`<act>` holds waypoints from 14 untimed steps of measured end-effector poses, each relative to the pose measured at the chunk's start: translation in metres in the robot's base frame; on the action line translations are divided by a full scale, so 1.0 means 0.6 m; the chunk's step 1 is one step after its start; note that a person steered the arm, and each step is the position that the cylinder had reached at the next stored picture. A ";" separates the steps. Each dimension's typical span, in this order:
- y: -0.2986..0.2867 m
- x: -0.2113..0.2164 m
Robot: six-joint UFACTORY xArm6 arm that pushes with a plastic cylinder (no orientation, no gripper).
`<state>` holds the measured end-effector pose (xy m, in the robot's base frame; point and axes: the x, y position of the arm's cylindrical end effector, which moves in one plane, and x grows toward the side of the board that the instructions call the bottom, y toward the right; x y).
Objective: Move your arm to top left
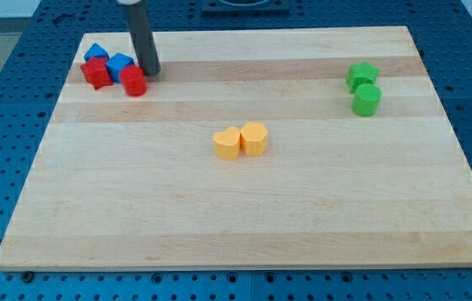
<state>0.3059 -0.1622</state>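
My tip rests on the wooden board near the view's top left. It stands just right of a cluster of blocks: a red cylinder touching or nearly touching the tip, a blue block behind it, a red star-like block and a blue block at the far left. The rod rises out of the view's top.
A yellow heart block and a yellow block sit side by side at the board's middle. A green star block and a green cylinder sit at the view's right. Blue perforated table surrounds the board.
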 end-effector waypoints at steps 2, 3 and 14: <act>-0.015 0.026; -0.018 0.030; -0.075 -0.178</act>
<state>0.1992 -0.2069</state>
